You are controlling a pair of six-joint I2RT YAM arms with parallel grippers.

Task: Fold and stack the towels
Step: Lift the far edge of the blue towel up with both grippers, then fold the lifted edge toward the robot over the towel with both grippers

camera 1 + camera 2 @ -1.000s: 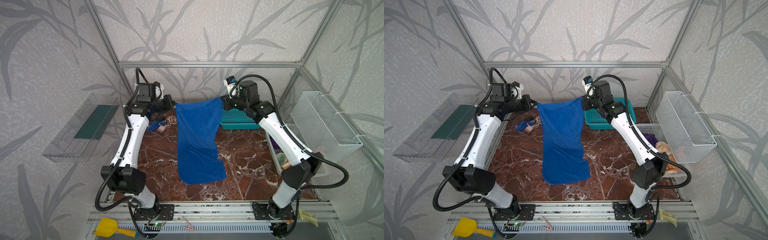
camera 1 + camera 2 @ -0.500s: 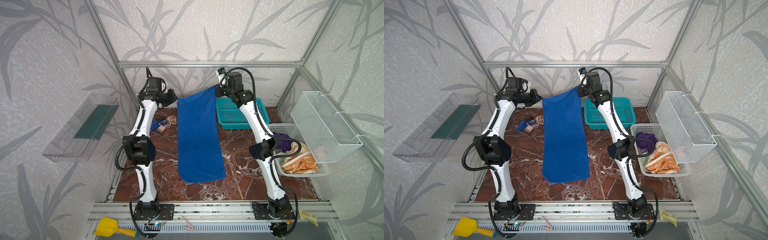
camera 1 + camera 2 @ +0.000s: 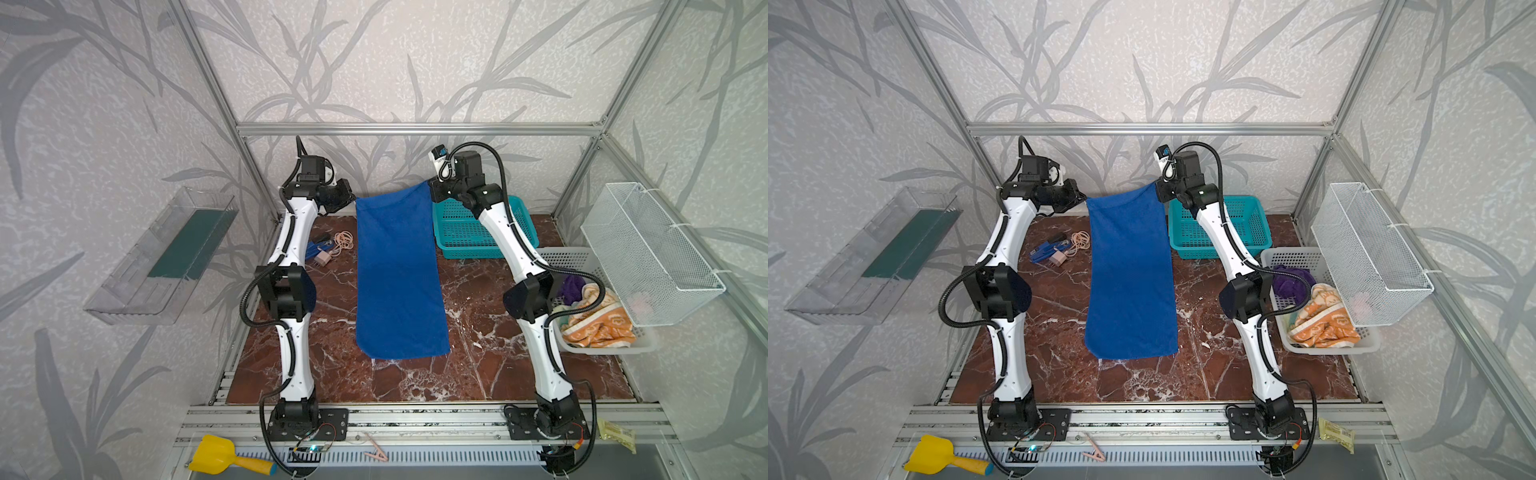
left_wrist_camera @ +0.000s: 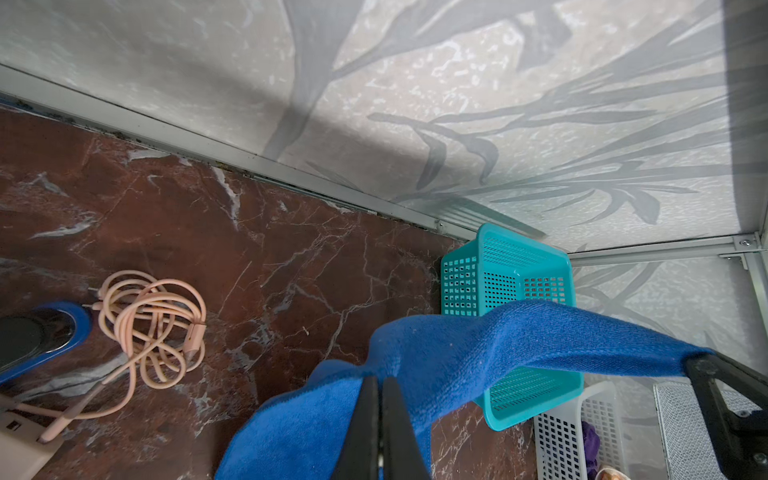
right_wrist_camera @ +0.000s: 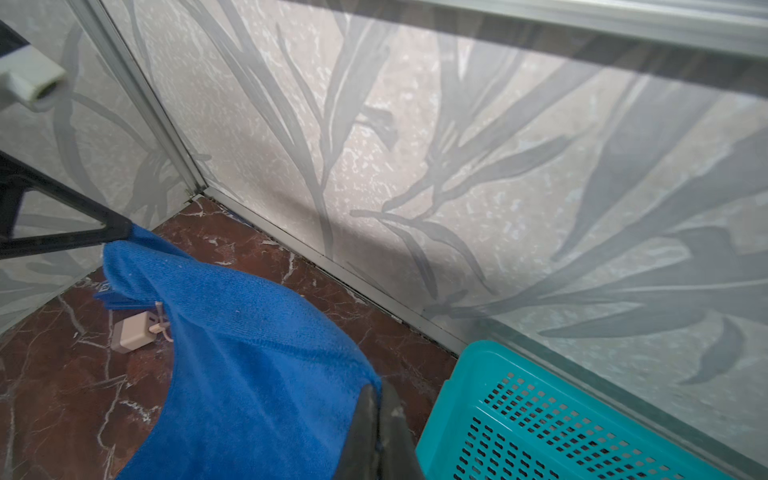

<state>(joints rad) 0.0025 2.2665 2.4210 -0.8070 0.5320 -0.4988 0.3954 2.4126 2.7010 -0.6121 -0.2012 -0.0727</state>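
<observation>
Plain royal-blue terry towel [image 3: 399, 282]: top corners pinched in closed left jaws and right jaws; long axis hangs below, between them.

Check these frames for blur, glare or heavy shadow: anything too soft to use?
In both top views, light is even and the royal blue terry towel is crisp, no glare; in the left wrist view, the left gripper is dark and soft near the lens, a shadow crossing the patterned wall; in the right wrist view, the right gripper blurs and the wall looks clear.
</observation>
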